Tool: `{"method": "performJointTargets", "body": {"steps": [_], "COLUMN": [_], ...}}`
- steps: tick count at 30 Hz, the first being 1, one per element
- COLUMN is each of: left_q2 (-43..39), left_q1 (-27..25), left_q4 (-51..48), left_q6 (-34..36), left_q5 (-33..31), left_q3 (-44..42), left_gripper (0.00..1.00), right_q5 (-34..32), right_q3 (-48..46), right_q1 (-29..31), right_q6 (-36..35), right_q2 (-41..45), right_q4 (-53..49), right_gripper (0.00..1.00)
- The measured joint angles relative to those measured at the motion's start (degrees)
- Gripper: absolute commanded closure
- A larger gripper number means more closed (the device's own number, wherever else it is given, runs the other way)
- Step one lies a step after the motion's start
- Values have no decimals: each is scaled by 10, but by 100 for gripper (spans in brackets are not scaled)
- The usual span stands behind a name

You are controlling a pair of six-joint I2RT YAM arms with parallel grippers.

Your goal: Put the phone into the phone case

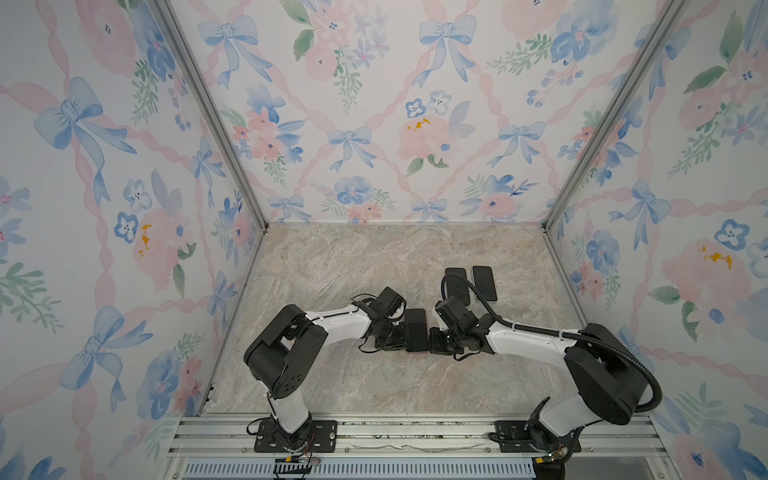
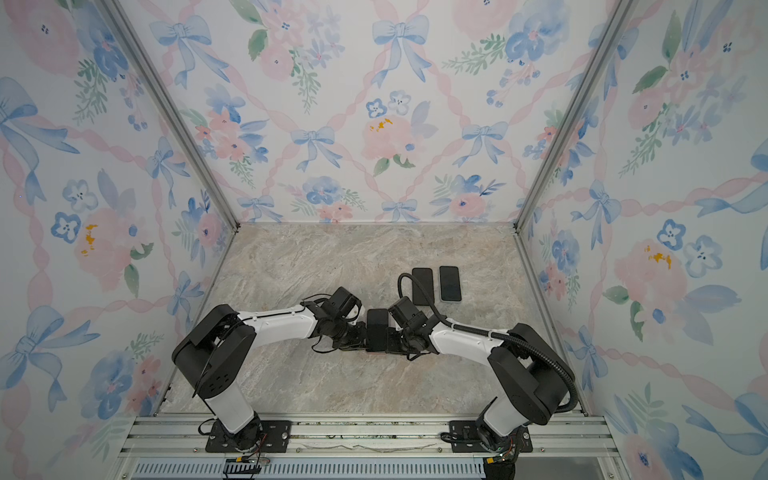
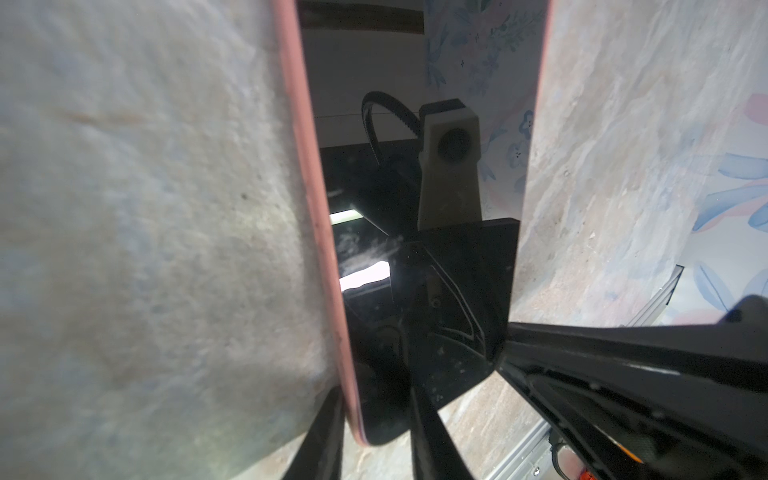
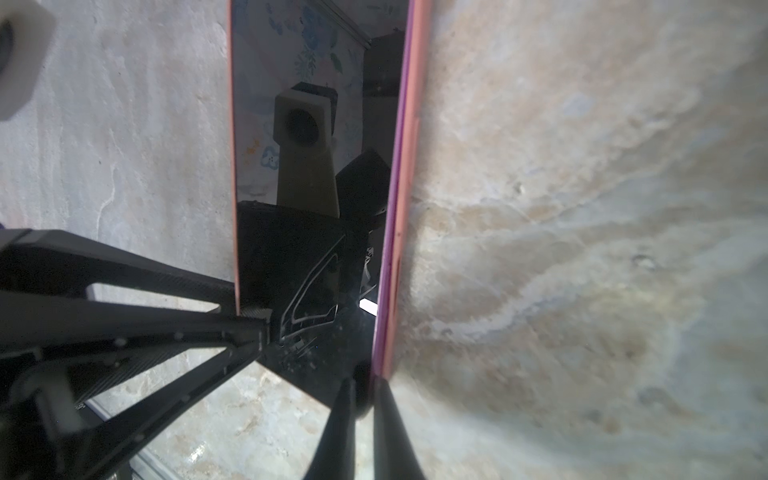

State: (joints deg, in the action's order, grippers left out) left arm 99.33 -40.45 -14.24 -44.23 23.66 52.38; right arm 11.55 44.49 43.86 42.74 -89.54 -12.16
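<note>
The task looks close to finished. The phone sits at the middle of the table, slightly toward the near side, held between the two arms. Its glossy black screen is framed along both long sides by the pink rim of the phone case, so the case appears to hold the phone already. In the right wrist view a thin purple strip runs beside the pink lip on one long edge. It may be the phone's own side not yet pressed fully home, though the pictures do not settle that. The left gripper has its jaws partly open at the near left corner of the phone, one finger outside the pink rim and one over the screen. The right gripper comes in from the right with its fingers pinched tight on the case's pink rim. What probably remains is to seat that last edge and let go. Two dark slabs lie side by side, far and to the right; whether they are phones or cases cannot be told.
</note>
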Motion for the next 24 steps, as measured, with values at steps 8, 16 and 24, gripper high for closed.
{"method": "performJointTargets", "body": {"steps": [8, 16, 24], "left_q2": [0, -1, -20], "left_q1": [3, 4, 8], "left_q4": [-2, -2, 29], "left_q6": [-3, -7, -6], "left_q5": [0, 0, 13], "left_q3": [0, -1, -34], "left_gripper": [72, 73, 71], "right_q5": [4, 4, 2], "right_q3": [0, 0, 0], "right_q1": [-1, -2, -4], "right_q6": [2, 2, -22], "right_q2": [-9, -8, 3], "right_q4": [8, 8, -6], "right_gripper": [90, 89, 84]}}
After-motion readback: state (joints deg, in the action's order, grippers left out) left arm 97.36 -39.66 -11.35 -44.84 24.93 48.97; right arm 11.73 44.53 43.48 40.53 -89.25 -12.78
